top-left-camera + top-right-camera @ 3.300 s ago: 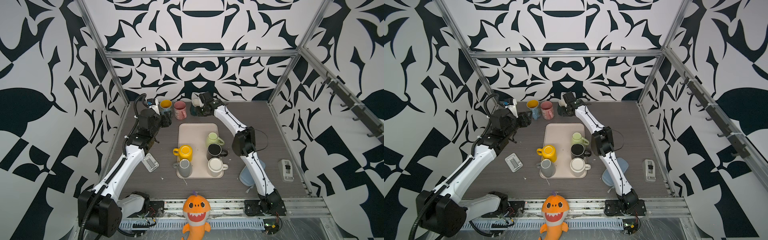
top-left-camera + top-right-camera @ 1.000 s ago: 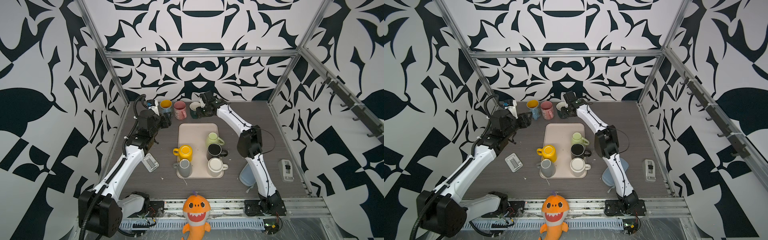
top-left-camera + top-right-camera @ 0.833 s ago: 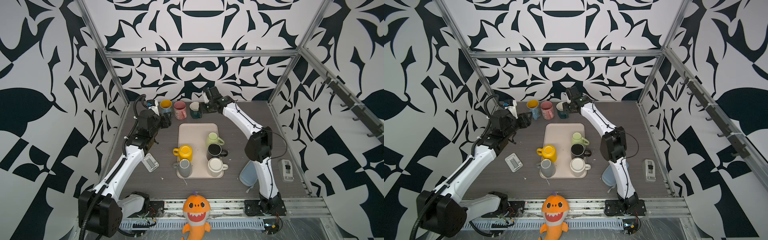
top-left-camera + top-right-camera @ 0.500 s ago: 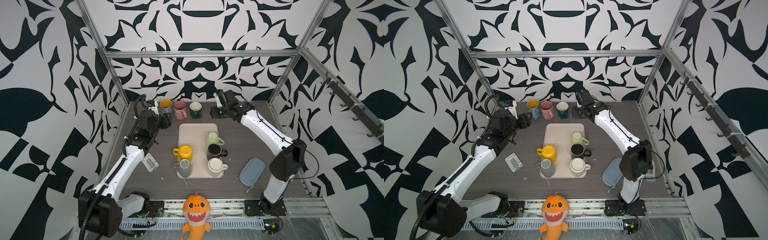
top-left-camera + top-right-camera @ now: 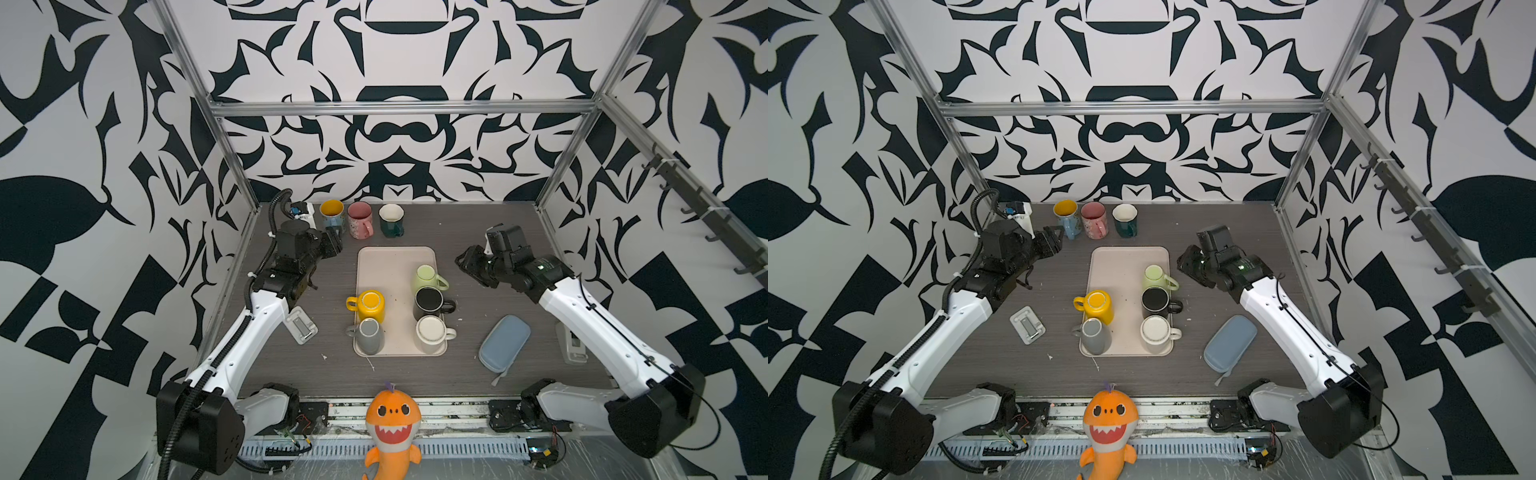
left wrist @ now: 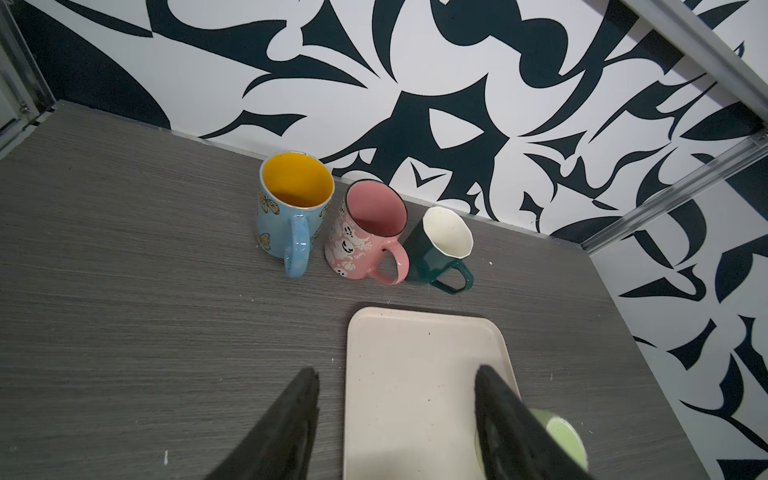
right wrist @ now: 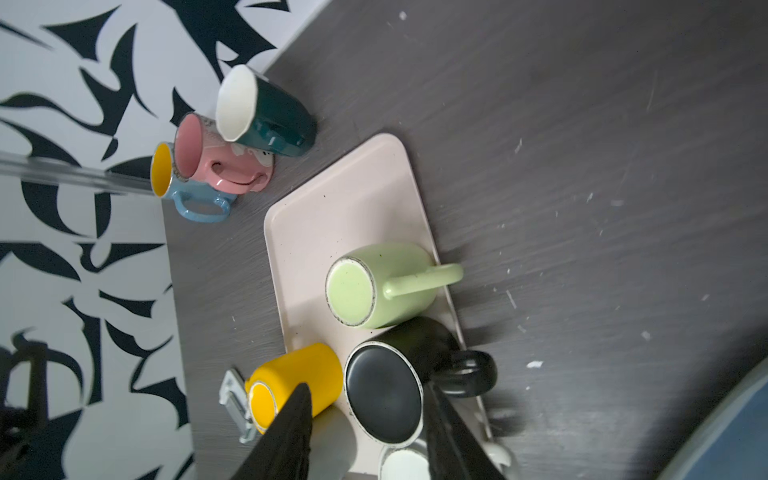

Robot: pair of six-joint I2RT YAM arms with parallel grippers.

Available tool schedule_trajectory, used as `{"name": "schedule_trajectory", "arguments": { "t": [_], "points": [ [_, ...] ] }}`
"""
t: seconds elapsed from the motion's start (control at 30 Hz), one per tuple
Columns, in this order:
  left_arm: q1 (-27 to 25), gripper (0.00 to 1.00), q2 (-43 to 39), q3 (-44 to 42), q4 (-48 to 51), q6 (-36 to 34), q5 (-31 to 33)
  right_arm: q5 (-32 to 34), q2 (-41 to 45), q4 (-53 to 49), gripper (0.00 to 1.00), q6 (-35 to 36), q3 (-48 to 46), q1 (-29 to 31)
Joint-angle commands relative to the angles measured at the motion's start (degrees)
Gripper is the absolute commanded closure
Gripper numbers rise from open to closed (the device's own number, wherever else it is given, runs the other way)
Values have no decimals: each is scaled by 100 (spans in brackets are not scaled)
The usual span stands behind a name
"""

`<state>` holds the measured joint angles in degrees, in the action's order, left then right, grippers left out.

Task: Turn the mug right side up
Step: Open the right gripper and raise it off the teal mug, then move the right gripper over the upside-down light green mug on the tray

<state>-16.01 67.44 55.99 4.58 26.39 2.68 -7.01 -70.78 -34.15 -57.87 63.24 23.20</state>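
A: What has changed since a second ago?

B: The right gripper has left the far row and pulled back to the right of the tray. It holds nothing; its fingers stand apart in the right wrist view, and we saw them widening as it retreated.

A: And the dark green mug?

B: It now stands upright, white inside showing, at the right end of the far row, beside the pink mug and the blue mug with yellow inside.

A: So this mug is done?

B: We judge yes. Five mugs on the tray are still upside down; the light green mug is nearest to the right gripper, so it is probably next.

A: The left gripper?

B: Open, empty, hovering at the tray's far left corner, as before.
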Motion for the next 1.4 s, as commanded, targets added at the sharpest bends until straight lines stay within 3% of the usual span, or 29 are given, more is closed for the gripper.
{"name": "schedule_trajectory", "arguments": {
  "t": [0.0,0.2,0.4,0.67,1.37],
  "points": [
    [20,37,-179,-95,52,119,108,-644,-9,654,58,-1477,-461,-236],
    [23,37,-233,-105,122,85,223,-1263,-379,1450,60,-2395,-770,-600],
    [24,37,-250,-141,131,94,298,-1481,-674,1962,58,-3047,-907,-711],
    [19,36,-219,-203,107,147,325,-1646,-1033,2163,50,-3257,-978,-721],
    [21,36,-38,-94,148,26,400,-1797,-1844,2835,46,-3358,-972,-684]
  ]
}}
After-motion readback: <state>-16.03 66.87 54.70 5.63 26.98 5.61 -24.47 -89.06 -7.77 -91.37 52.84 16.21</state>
